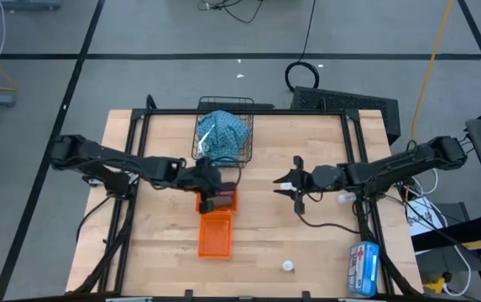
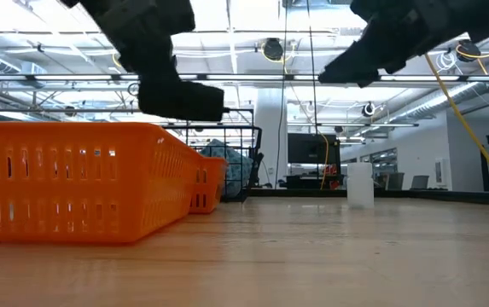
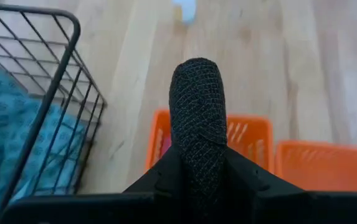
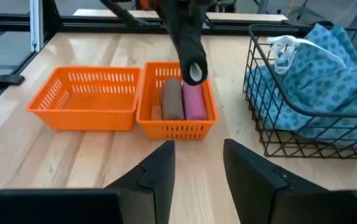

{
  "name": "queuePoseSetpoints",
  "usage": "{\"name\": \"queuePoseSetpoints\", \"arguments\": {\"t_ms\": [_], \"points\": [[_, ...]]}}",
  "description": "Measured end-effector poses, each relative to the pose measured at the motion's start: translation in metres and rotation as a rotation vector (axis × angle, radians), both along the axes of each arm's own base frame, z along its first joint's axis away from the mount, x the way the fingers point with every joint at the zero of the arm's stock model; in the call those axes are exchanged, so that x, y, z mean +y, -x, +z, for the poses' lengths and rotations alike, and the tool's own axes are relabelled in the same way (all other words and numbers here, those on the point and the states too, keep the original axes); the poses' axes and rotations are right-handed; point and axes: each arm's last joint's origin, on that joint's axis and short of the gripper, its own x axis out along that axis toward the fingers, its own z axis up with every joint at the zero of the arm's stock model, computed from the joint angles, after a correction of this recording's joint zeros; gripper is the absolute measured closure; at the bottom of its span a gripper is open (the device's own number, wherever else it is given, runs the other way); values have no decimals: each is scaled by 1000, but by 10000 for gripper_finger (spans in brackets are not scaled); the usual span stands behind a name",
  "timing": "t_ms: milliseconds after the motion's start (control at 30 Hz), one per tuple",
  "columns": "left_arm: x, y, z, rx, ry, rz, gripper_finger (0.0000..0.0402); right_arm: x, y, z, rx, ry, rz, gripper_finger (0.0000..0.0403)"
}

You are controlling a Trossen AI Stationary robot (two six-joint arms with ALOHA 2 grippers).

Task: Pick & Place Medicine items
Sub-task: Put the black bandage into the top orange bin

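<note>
Holding: left end effector (image 1: 209, 190) clamped on black oblong (image 3: 197, 118), above small orange basket (image 4: 177, 127)
Right end effector (image 4: 197, 163): apart, empty
Risk: oblong releasing off-centre, catching basket rim, rolling onto bench (image 1: 324, 243)

Blue patterned cloth pouch (image 4: 318, 68) in black wire basket (image 4: 271, 134); pink oblong (image 4: 194, 102) and brown bar (image 4: 171, 100) in orange slotted plastic basket (image 4: 177, 130); pale wooden table (image 1: 316, 243)

left tool (image 1: 215, 201) hiding orange basket's (image 1: 223, 200) contents, packet (image 1: 363, 268) print unreadable
</note>
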Motion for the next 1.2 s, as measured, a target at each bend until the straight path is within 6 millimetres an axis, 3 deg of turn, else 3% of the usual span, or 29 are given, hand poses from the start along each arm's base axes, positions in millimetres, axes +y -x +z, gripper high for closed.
{"name": "queuePoseSetpoints", "arguments": {"t_ms": [233, 400, 633, 1200], "points": [[-8, 14, -31, 13, 54, 4, 325, -4, 1, -5, -74, 4, -11, 284], [-8, 18, -42, 8, 56, 1, 331, -4, 1, -6, -74, 13, -8, 285], [-8, 19, -51, -64, 1, -81, 323, -4, 1, -6, -75, 14, -8, 287], [7, 26, -65, -32, 16, -13, 325, -4, 1, -6, -74, 14, -8, 287]]}}
